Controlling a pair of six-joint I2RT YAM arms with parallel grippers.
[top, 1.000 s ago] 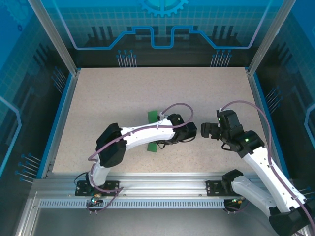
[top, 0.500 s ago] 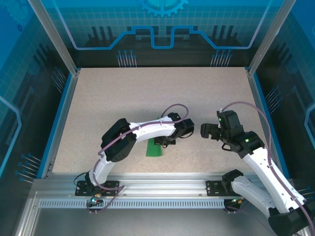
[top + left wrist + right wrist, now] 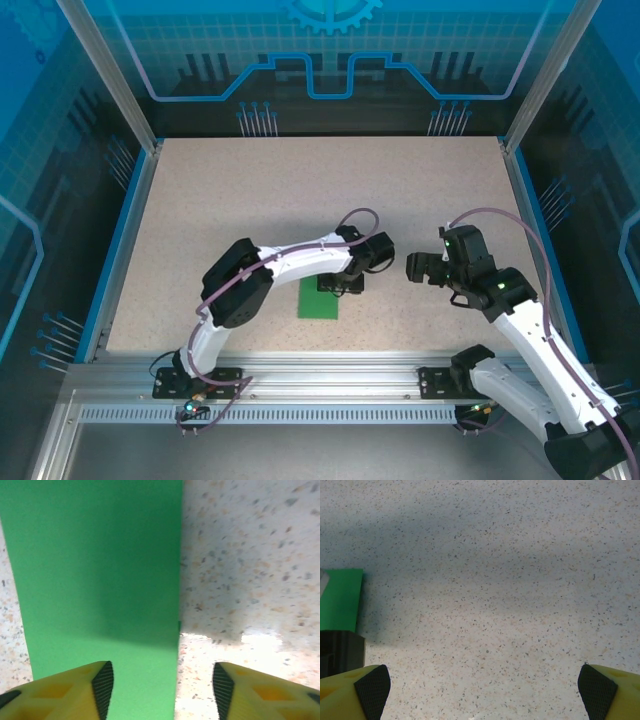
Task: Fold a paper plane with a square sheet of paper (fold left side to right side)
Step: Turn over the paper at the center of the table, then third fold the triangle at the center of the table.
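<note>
Overhead view of a speckled table (image 3: 230, 220) with two robot arms reaching in from the 6 o'clock edge. A piece of green paper (image 3: 318, 302) lies flat near the middle of the table, a little toward 6 o'clock. It shows as a plain rectangle, longer than it is wide, which suggests it is folded in half, left side over right; separate layers cannot be made out.

The left gripper (image 3: 341, 286) hangs low over the paper's 12 o'clock end. In its wrist view the jaws are apart and clamp nothing: one finger is above the paper, the other above bare table, and the paper's straight right edge runs between them. This placement probably suits pressing or checking that edge.

The right gripper (image 3: 413, 268) hovers at 3 o'clock from the paper, well apart from it, over bare table. Its jaws are spread wide and empty, likely waiting clear so the left arm can work.
</note>
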